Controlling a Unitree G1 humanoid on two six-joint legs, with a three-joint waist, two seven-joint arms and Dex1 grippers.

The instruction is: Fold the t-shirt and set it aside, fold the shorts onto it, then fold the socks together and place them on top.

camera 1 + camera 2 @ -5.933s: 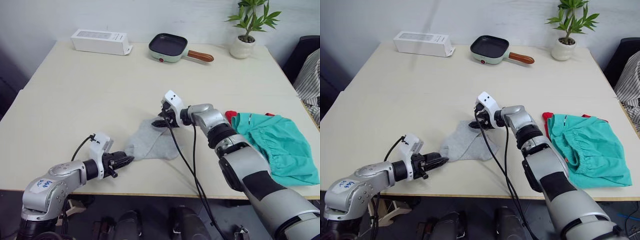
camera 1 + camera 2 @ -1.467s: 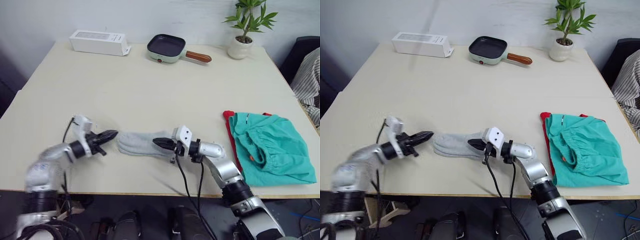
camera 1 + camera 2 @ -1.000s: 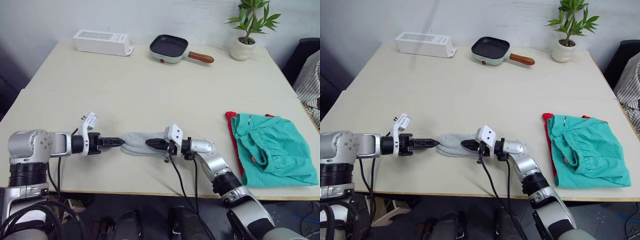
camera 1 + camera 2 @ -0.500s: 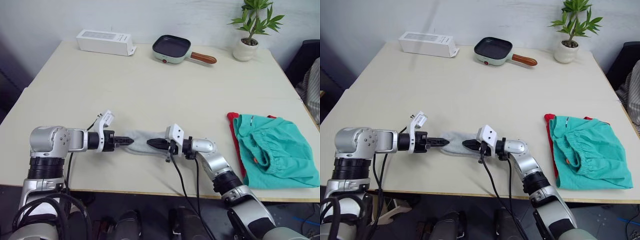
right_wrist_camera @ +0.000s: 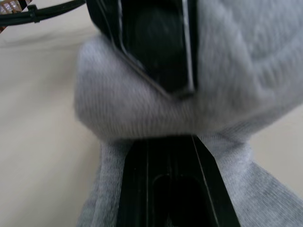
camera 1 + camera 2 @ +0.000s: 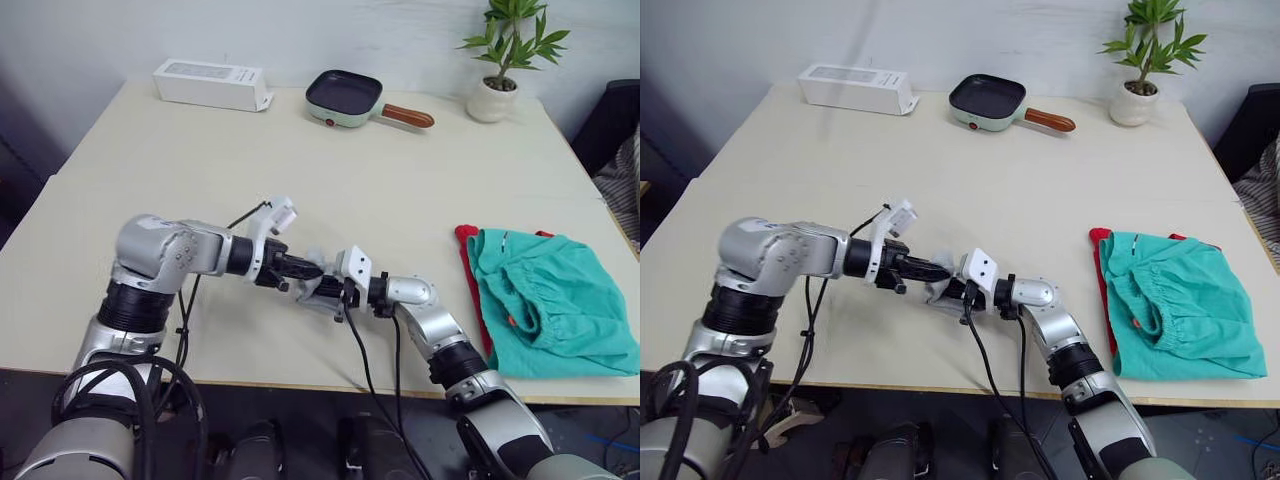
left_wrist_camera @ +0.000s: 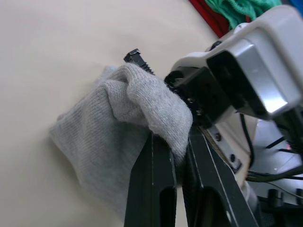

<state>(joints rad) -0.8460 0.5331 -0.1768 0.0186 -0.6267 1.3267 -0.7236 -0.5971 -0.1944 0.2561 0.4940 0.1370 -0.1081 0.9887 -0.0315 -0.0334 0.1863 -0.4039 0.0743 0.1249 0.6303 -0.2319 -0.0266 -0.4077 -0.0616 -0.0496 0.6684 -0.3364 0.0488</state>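
Observation:
The grey socks (image 6: pixel 322 287) lie bunched and folded over near the table's front middle, pinched from the left only. My left gripper (image 6: pixel 306 270) reaches in from the left and is shut on a fold of the socks (image 7: pixel 118 113). From the right, my right gripper (image 6: pixel 322 291) meets it tip to tip, shut on nothing, its fingers inside the fold of the socks (image 5: pixel 142 111). The teal shorts (image 6: pixel 545 305) lie folded at the right on the red t-shirt (image 6: pixel 466 242), of which just a strip shows along the left edge.
A white box (image 6: pixel 210 84), a green pan with a brown handle (image 6: pixel 345 97) and a potted plant (image 6: pixel 495 90) stand along the table's far edge. Striped cloth (image 6: pixel 628 175) hangs beyond the right edge. Cables trail from both wrists over the front edge.
My left gripper has closed on the left end of the socks and carried it right, up to the right gripper. The socks went from stretched out to doubled over.

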